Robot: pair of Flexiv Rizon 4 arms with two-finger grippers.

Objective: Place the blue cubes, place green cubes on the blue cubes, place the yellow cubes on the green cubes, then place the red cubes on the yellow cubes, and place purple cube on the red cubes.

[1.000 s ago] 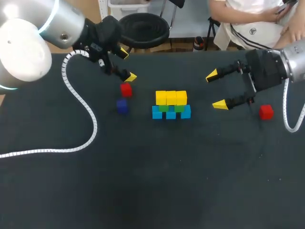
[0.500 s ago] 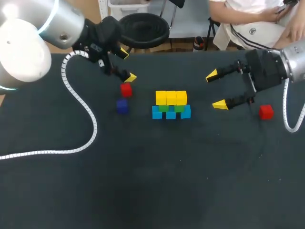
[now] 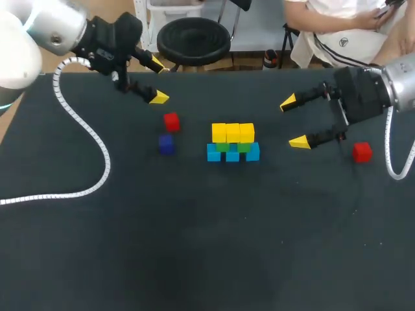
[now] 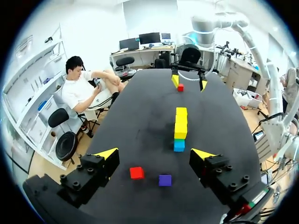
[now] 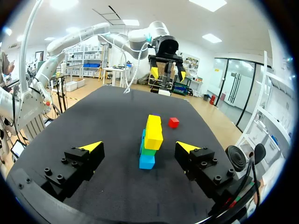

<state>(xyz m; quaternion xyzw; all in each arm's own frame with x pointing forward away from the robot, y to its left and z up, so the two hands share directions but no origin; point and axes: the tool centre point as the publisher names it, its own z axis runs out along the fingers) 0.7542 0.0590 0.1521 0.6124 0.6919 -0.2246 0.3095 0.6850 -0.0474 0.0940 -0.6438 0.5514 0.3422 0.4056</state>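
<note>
A three-tier stack stands mid-table: blue cubes (image 3: 233, 154) at the base, green cubes (image 3: 224, 147) on them, yellow cubes (image 3: 233, 132) on top. To its left lie a loose red cube (image 3: 171, 121) and a purple cube (image 3: 166, 144). A second red cube (image 3: 362, 151) lies at the right. My left gripper (image 3: 157, 81) hangs open near the far edge, behind the first red cube. From its wrist the red cube (image 4: 137, 172) and purple cube (image 4: 164, 180) lie under the empty left gripper (image 4: 154, 154). My right gripper (image 3: 293, 122) is open and empty, facing the yellow cubes (image 5: 153, 131).
A white coiled cable (image 3: 97, 142) from my left arm trails over the left part of the black table (image 3: 207, 246). My right arm's cable (image 3: 391, 155) hangs beside the right red cube.
My left arm has pulled back to the left and toward the far edge, away from the red cube. The right arm and all cubes have stayed put.
</note>
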